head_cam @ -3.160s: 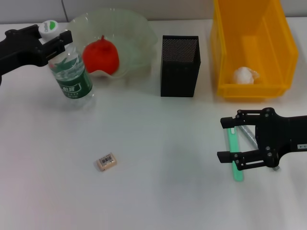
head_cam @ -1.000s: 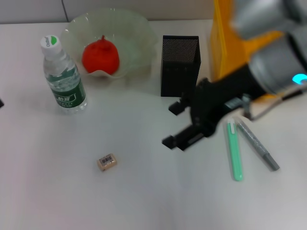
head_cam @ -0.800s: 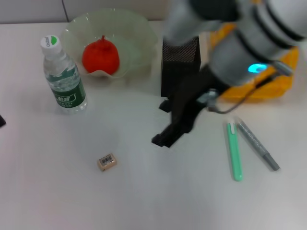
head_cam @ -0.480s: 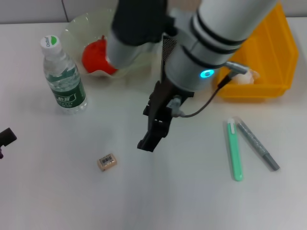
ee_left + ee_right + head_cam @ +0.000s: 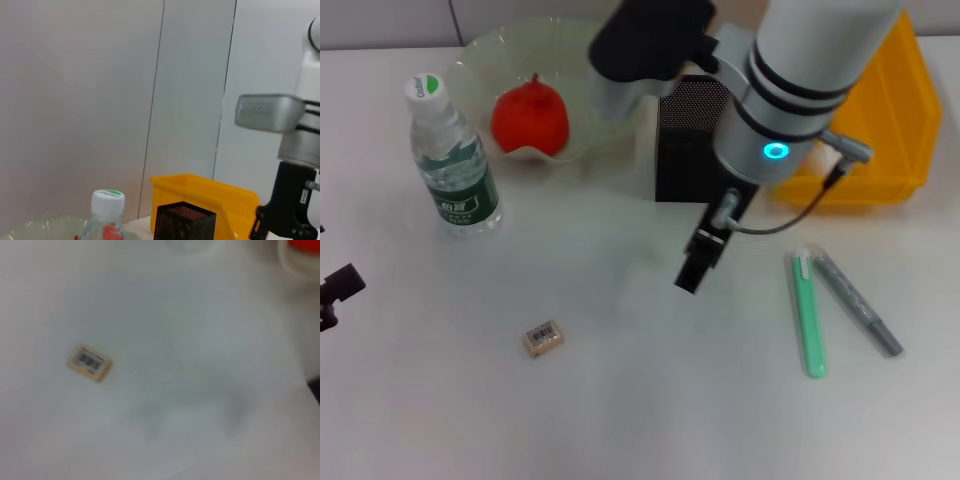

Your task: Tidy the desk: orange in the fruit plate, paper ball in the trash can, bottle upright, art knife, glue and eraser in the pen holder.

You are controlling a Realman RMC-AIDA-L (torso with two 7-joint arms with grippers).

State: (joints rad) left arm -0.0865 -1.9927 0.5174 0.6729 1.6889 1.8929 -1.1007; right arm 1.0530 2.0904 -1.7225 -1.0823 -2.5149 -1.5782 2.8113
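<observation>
Head view shows the right gripper (image 5: 701, 262), fingers too indistinct to judge, hanging over the desk (image 5: 620, 400) between pen holder (image 5: 693, 140) and eraser (image 5: 542, 338), moving away from the eraser, while the left gripper (image 5: 338, 290) sits idle at the edge.

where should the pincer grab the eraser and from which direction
Probably from straight above. The eraser lies flat on the bare table, a low little block with its barcode sticker facing up, so only its side edges offer a hold. Close across its two long sides, the narrower span, with the fingers turned to match its slight slant. Nothing crowds it. The right pincer hangs nearest.
</observation>
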